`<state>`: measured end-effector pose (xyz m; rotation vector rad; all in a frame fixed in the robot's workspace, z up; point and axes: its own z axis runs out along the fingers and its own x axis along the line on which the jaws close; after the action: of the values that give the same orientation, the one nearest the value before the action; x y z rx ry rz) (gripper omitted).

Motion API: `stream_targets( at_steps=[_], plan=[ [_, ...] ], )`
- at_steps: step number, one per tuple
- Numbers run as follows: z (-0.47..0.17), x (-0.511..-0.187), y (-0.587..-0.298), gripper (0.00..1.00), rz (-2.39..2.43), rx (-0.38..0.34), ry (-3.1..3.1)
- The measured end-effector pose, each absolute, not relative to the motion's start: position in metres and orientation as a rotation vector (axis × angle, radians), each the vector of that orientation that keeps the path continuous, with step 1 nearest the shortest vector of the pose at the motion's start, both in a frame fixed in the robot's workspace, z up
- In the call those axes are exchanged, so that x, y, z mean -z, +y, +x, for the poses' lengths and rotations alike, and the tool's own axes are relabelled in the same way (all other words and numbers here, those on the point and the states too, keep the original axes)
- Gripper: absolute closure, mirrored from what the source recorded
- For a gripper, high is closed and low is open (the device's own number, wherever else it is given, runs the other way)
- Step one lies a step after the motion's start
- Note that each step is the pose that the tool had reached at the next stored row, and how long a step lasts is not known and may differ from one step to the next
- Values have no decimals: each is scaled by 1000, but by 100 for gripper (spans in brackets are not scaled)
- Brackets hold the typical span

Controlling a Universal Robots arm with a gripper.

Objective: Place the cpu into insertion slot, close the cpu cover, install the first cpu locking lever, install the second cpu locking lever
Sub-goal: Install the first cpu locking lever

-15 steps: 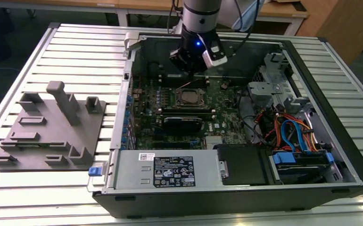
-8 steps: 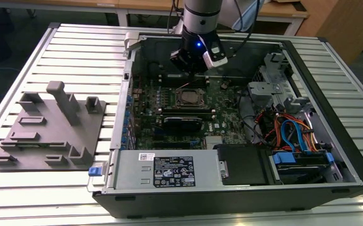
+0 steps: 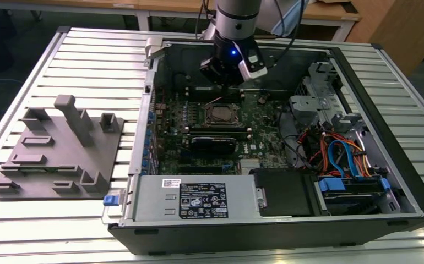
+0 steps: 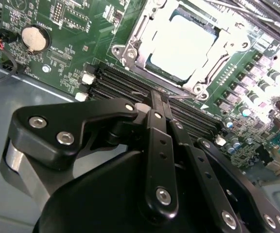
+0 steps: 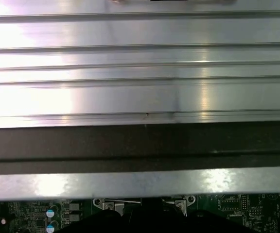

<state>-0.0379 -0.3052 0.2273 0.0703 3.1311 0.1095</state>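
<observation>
The gripper point(image 4: 160, 97) hangs low inside an open computer case point(image 3: 397, 144), which lies on its side on a slatted metal desk point(image 3: 94, 55). In the second wrist view its two black fingers point(image 4: 155, 104) are pressed together, with no gap between the tips. The tips sit just at the edge of the insertion slot point(image 3: 223, 114), over the long black memory slots point(image 4: 120, 80). A thin metal locking lever point(image 4: 186, 98) runs out from beside the tips along the socket's edge. I cannot tell whether the fingers pinch it or only touch it.

The cpu point(image 4: 181, 46) lies flat in the socket, its pale metal top showing bright. The cpu cover point(image 4: 132, 48) is down around it, the silvery frame lying flat, with the chip showing through its window. A round coin cell point(image 4: 34, 39) sits on the green circuit board point(image 4: 81, 29), well apart from the socket.

In the exterior view the arm comes down from the far side of the case. A grey moulded fixture point(image 3: 58, 159) rests on the desk at the exterior view's left. A labelled silver power supply point(image 3: 190, 201) fills the near corner of the case
</observation>
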Motion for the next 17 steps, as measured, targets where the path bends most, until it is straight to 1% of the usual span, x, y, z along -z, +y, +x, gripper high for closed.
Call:
stream_targets(
  at_steps=[17],
  plan=[
    [-28, -220, -304, 90, 70, -109, 3133]
  ],
)
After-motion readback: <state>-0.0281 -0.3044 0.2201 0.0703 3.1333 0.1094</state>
